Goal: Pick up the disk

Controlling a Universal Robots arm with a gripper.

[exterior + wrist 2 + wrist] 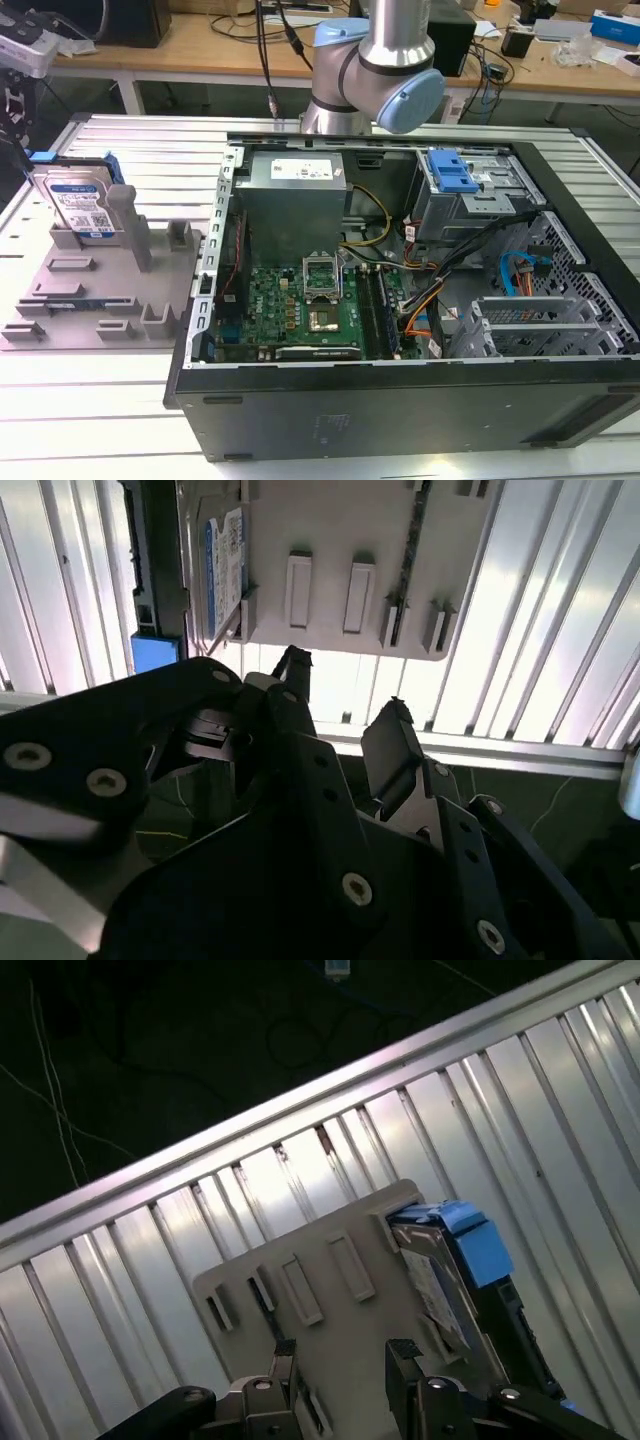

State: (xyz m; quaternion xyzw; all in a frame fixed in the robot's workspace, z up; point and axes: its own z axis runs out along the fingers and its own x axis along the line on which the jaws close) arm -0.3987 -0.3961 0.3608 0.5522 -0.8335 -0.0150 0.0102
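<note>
The disk [80,205] is a silver hard drive with a white-and-blue label and blue side rails. It stands on edge at the back of the grey fixture plate [100,300], at the exterior view's left. In both wrist views my gripper [343,1360] [345,705] is open, with nothing between its two dark fingers [285,1358]. It hangs over the plate [330,1230] [330,520], clear of the disk [435,1285] [225,565], which stands off to one side of the fingers.
An open computer case [400,280] takes up the middle and right of the ribbed aluminium table [120,140]; a blue latch [450,170] sits on its drive cage. Upright posts [135,225] rise from the plate beside the disk. The table's edge [300,1100] runs just past the plate.
</note>
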